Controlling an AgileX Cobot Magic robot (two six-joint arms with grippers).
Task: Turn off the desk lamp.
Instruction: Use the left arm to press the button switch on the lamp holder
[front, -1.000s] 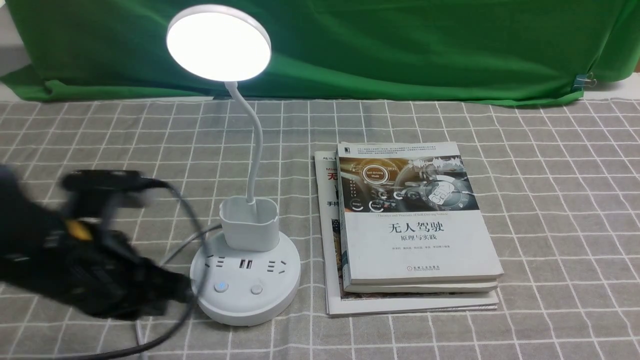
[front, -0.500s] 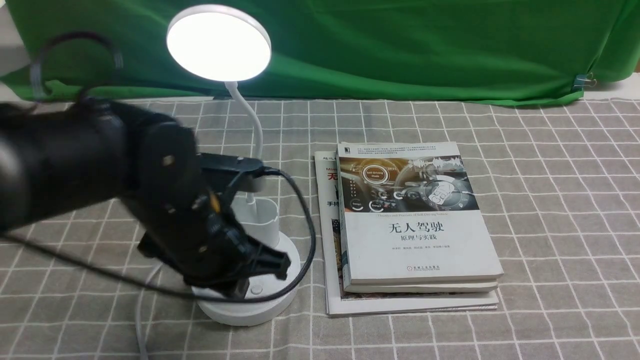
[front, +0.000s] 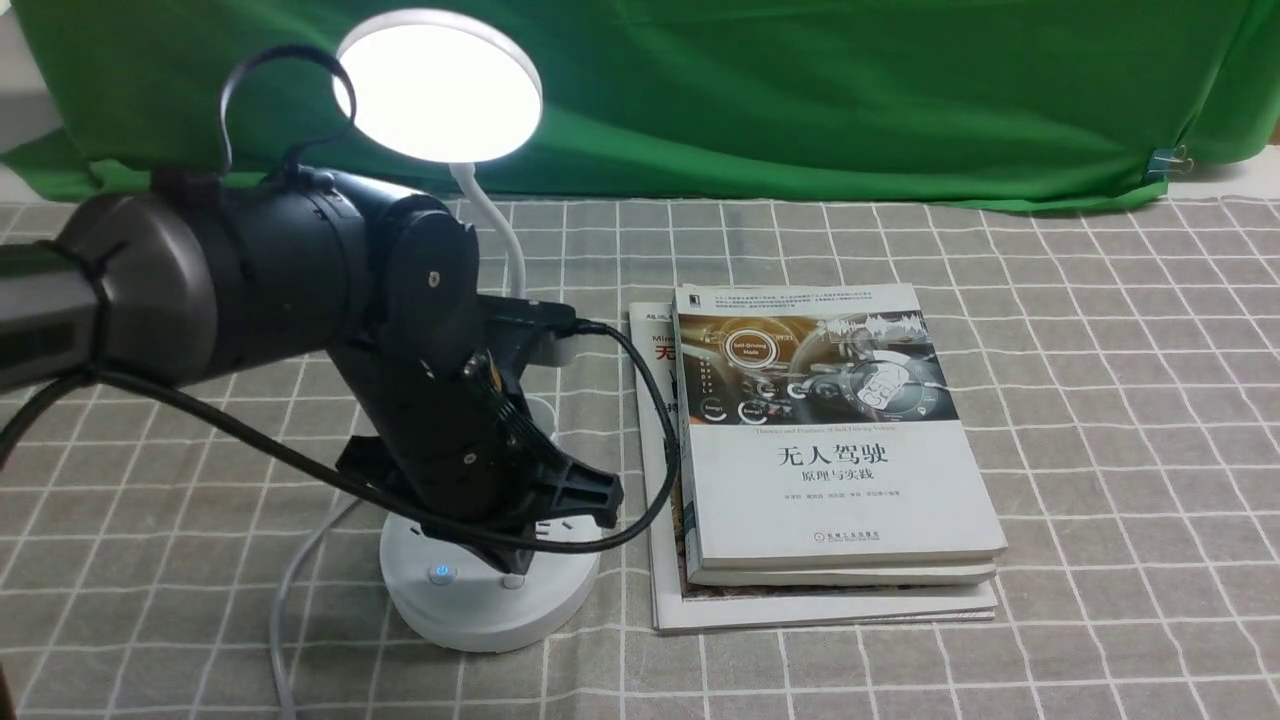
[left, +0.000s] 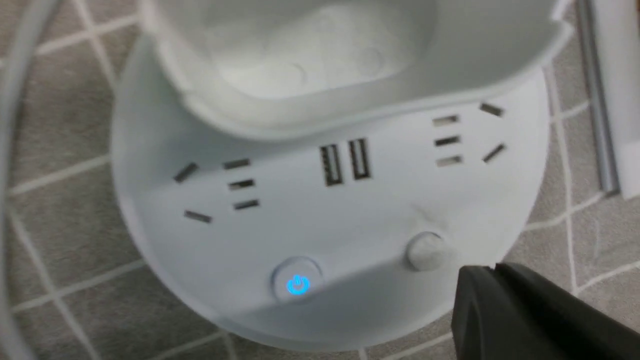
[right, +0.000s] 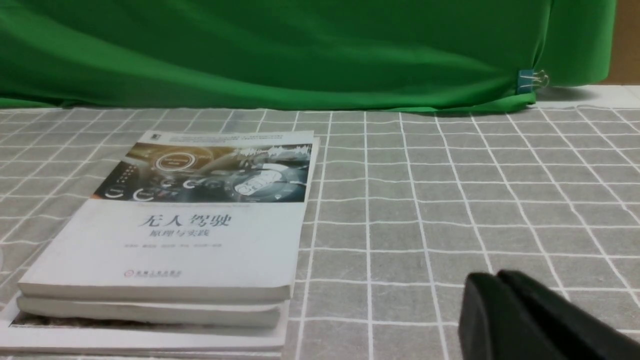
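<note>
Bench covered in grey cloth with a white grid; green backdrop hung along the far edge, pinned at the right by a binder clip.

Desk lamp stands left of centre, disc head lit and facing the front camera. Bendy neck rises behind the left arm. Round base sits flat on the cloth, with its grey cord trailing off to the near left.

On the base: a power button glowing blue, a plain round button beside it, sockets and two USB slots behind them, then the cup (nothing seen inside).

Left gripper is angled down over the base's front. Its fingers are pressed together with nothing between them, the tip just beside the plain button in the wrist view. Contact with the base: cannot tell.

Right gripper shows only in its own wrist view, held well above bare cloth, fingers likewise closed on nothing.

Stack of books lies just right of the base, not touching it: two white books on a thinner magazine.
</note>
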